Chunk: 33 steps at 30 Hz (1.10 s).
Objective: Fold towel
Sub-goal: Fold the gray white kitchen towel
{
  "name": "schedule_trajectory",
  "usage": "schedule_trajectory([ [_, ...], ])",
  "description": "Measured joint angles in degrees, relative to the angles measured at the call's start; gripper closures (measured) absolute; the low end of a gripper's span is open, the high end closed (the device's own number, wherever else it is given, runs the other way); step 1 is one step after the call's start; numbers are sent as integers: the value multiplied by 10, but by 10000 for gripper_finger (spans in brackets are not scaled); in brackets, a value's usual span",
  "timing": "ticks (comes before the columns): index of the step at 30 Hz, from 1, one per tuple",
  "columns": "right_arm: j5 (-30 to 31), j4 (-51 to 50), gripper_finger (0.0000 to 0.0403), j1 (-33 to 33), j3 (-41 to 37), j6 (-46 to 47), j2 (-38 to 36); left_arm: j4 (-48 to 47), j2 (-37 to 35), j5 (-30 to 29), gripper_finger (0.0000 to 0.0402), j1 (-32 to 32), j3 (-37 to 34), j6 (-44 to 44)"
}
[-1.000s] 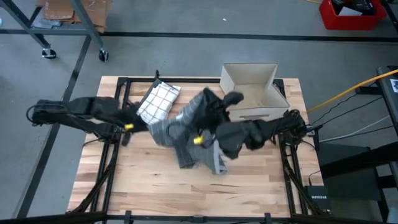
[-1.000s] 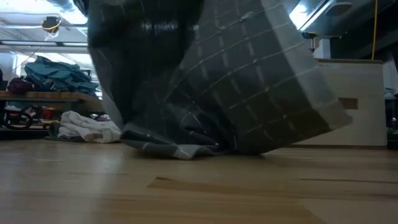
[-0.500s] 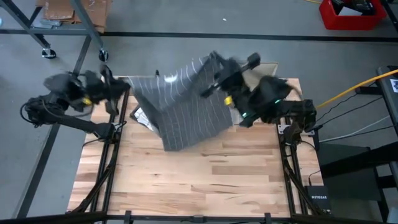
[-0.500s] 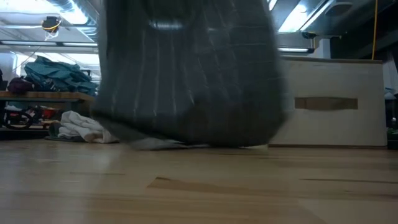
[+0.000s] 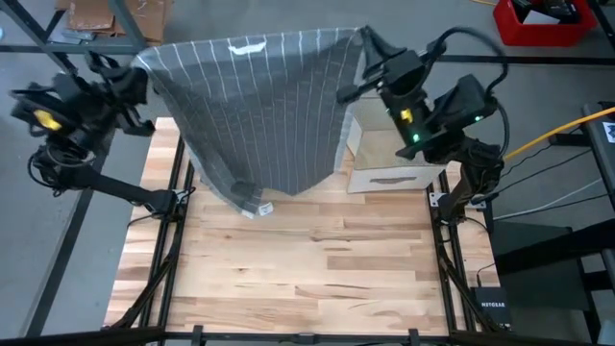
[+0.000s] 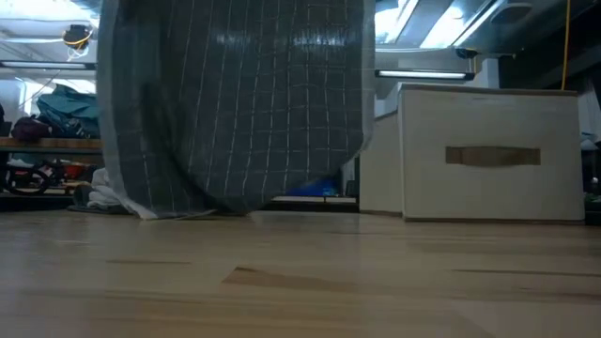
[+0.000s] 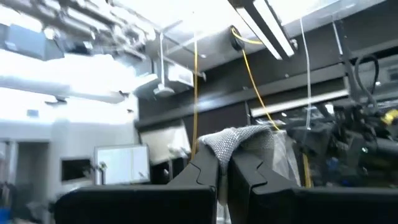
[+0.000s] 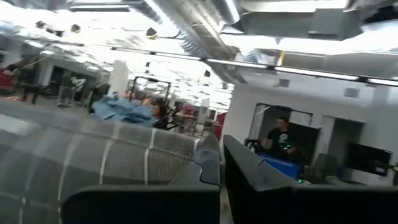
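Hanging towel [image 5: 264,111] beside white box [image 5: 396,163]

The towel [image 5: 264,106] has been raised and spread wide, hanging flat.

Wooden table [image 5: 307,279]: white box [image 5: 389,144] at far right, towel hem [image 5: 252,204] touching.
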Motion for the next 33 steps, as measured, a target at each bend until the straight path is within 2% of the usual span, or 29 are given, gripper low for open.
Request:
schedule_trajectory([
  [13,-119,67,395,-28,0,-15,-12,8,89,0,401,0,201,120],
  [17,-104,65,395,-28,0,-16,-12,-5,110,-1,401,0,244,124],
  [22,-58,40,395,-15,0,-18,-14,-126,111,-1,401,0,274,42],
  [27,-1,16,395,22,0,-18,-17,-279,106,7,401,-2,287,-107],
  [33,125,-19,395,85,0,-18,-17,-361,110,124,401,-2,287,-321],
])
